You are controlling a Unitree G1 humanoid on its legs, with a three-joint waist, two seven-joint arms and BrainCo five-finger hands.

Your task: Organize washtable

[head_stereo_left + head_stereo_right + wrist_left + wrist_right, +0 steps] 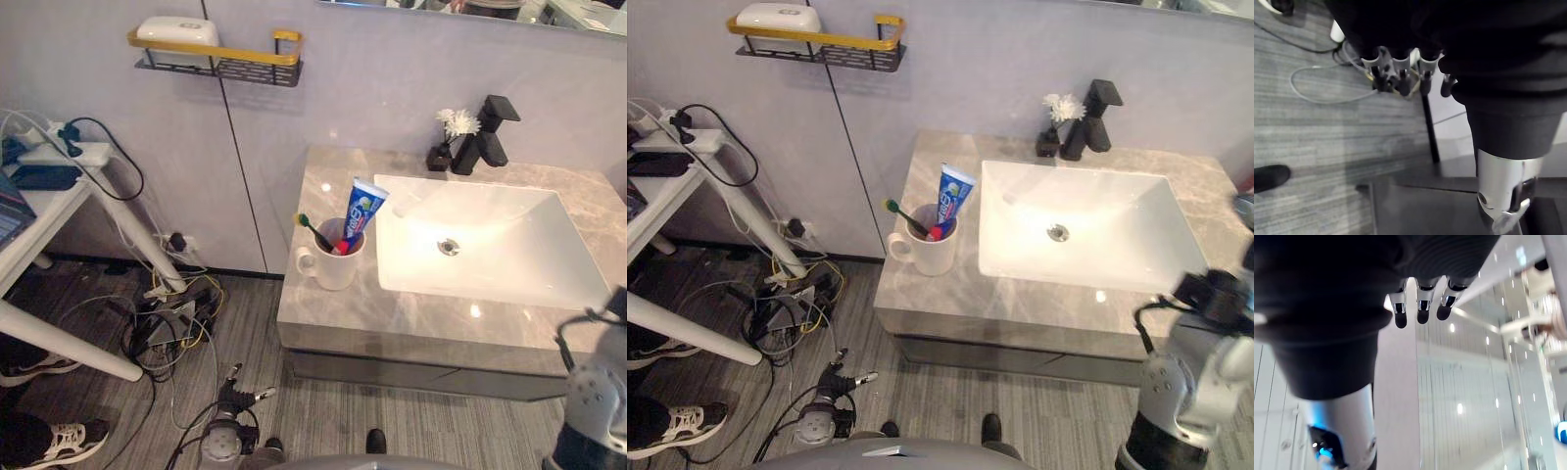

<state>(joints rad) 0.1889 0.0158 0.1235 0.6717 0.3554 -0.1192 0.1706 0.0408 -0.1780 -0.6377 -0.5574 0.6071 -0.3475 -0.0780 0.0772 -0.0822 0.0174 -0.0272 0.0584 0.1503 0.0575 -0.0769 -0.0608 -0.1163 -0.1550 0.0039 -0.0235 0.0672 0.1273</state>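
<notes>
Left eye view, toothbrush (313, 232) in mug (328, 268), lower half seemingly hidden

White side table (39, 211) stands at 9 o'clock on slanted legs. It carries a white power strip (69, 154) with a black plug (69, 135) and a dark flat device (44, 177). A tangle of cables (171, 323) lies on the striped grey floor (78, 284) at 7 o'clock, just below a wall socket (177, 241). A person's sneaker (64, 438) is at 8 o'clock, with a second shoe (34, 364) near it under the table. Mirror edge (470, 8) is at 12 o'clock.
</notes>
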